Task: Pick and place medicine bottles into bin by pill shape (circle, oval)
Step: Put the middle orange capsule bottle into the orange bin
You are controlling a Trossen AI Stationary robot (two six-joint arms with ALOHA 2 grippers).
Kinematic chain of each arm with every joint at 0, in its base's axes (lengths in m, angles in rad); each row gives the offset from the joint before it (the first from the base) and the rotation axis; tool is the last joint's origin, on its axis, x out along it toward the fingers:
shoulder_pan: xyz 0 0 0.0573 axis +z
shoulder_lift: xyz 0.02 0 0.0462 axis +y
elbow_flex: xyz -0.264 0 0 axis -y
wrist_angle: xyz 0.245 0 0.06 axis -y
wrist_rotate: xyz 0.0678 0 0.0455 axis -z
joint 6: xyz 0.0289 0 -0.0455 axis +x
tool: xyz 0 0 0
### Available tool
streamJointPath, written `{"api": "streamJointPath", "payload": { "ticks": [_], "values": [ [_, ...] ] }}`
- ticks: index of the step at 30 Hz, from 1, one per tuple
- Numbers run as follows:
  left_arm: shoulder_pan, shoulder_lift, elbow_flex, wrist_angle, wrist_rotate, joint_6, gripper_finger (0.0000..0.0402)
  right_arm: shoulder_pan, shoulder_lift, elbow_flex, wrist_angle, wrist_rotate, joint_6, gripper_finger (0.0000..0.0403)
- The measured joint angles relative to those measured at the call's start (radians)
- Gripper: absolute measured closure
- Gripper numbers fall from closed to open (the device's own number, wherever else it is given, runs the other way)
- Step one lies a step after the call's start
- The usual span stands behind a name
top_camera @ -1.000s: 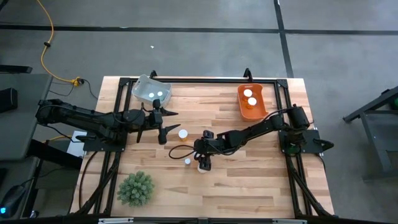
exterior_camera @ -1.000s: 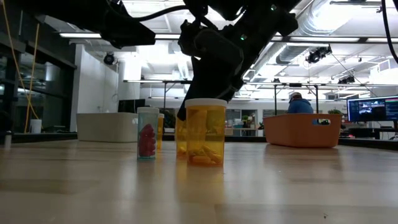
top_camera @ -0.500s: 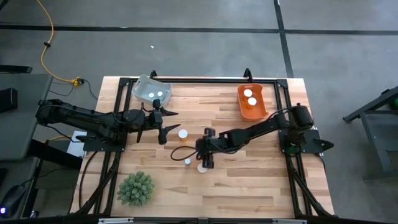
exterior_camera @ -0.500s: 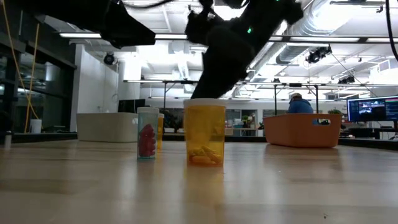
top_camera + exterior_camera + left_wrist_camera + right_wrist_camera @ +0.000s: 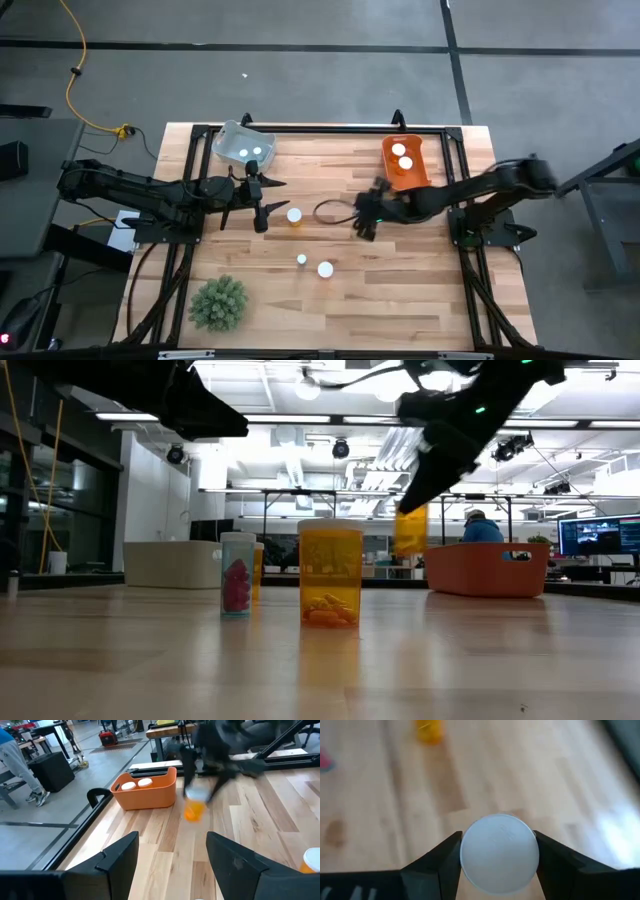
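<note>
The right gripper [image 5: 499, 857] holds a pill bottle [image 5: 499, 854] clamped between its two fingers, lifted clear above the table [image 5: 440, 290] (near the orange bin [image 5: 405, 172]). The bottle hangs upright, white cap up, long axis vertical. Three more bottles [image 5: 325, 270] stand upright on the wood. The left gripper [image 5: 262, 196] waits, fingers spread and empty, near the clear bin [image 5: 243, 145].
</note>
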Motion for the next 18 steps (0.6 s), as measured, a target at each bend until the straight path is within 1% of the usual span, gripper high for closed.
{"api": "streamJointPath", "payload": {
  "ticks": [5, 7, 9, 12, 15, 18],
  "values": [
    [0.000, 0.000, 0.000, 0.000, -0.003, 0.000, 0.0179, -0.011, -0.240, -0.107, 0.001, 0.196, 0.034, 0.0208],
    [0.000, 0.000, 0.000, 0.009, -0.003, 0.000, 0.0179, -0.030, -0.323, -0.138, -0.005, 0.285, 0.046, 0.0208],
    [0.000, 0.000, 0.000, 0.013, -0.003, 0.000, 0.0179, -0.063, -0.386, -0.165, -0.005, 0.343, 0.049, 0.0208],
    [0.000, 0.000, 0.000, 0.016, -0.003, 0.000, 0.0179, -0.148, -0.443, -0.206, -0.002, 0.350, 0.094, 0.0208],
    [0.000, 0.000, 0.000, 0.016, -0.003, 0.000, 0.0179, -0.255, -0.453, -0.258, 0.010, 0.311, 0.138, 0.0208],
    [0.000, 0.000, 0.000, 0.016, -0.003, 0.000, 0.0179, -0.366, -0.439, -0.316, 0.081, 0.248, 0.147, 0.0208]
  ]
}}
